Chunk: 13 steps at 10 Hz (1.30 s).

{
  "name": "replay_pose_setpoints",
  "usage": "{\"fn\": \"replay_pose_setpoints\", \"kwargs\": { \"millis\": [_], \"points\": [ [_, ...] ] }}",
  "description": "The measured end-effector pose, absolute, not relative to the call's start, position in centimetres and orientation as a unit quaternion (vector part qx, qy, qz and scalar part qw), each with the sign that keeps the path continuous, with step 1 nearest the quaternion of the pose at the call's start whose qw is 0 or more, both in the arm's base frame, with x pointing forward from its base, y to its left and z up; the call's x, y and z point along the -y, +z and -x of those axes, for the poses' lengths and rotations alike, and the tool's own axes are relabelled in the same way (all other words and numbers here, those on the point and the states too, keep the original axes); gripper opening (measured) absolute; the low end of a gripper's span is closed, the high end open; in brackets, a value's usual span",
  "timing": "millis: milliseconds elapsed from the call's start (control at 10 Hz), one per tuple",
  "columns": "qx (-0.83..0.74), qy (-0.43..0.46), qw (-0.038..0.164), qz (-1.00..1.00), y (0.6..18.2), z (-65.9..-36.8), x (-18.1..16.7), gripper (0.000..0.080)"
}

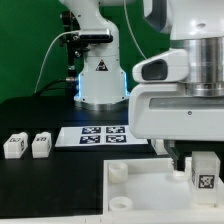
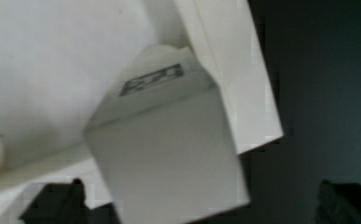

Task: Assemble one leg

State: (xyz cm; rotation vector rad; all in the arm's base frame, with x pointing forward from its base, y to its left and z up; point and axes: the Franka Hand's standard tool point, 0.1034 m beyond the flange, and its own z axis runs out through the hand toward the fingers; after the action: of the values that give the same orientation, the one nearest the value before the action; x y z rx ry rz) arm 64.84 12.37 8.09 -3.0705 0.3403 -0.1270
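Black table [image 1: 30, 115]; tool [image 1: 203, 162] straddles leg [image 2: 168, 150] bearing black-and-white tag [image 2: 152, 80].

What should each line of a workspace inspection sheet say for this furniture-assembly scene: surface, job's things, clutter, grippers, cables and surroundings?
Surface: black table, with the marker board lying flat on it.
Job's things: one leg stands between the fingers at the white panel. Two more legs sit side by side at the exterior view's left.
Clutter: nothing seen.
Grippers: the gripper is low over the panel with a finger on either side of the leg. Whether they touch it cannot be told.
Cables: black cables hang beside the robot base.
Surroundings: green backdrop.
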Motion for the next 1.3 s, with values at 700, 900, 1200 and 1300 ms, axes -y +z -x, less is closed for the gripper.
{"fn": "replay_pose_setpoints", "kwargs": {
  "millis": [700, 900, 1200, 1300],
  "points": [
    [-0.091, -0.04, 0.022, 0.995, 7.8, -64.8, -12.0, 0.0295],
    [-0.119, -0.04, 0.026, 0.992, 7.7, -64.9, -11.7, 0.0295],
    [-0.217, -0.032, 0.033, 0.975, 7.7, -64.8, -11.3, 0.0295],
    [-0.31, -0.022, 0.032, 0.95, 7.7, -64.6, -11.1, 0.0295]
  ]
}}
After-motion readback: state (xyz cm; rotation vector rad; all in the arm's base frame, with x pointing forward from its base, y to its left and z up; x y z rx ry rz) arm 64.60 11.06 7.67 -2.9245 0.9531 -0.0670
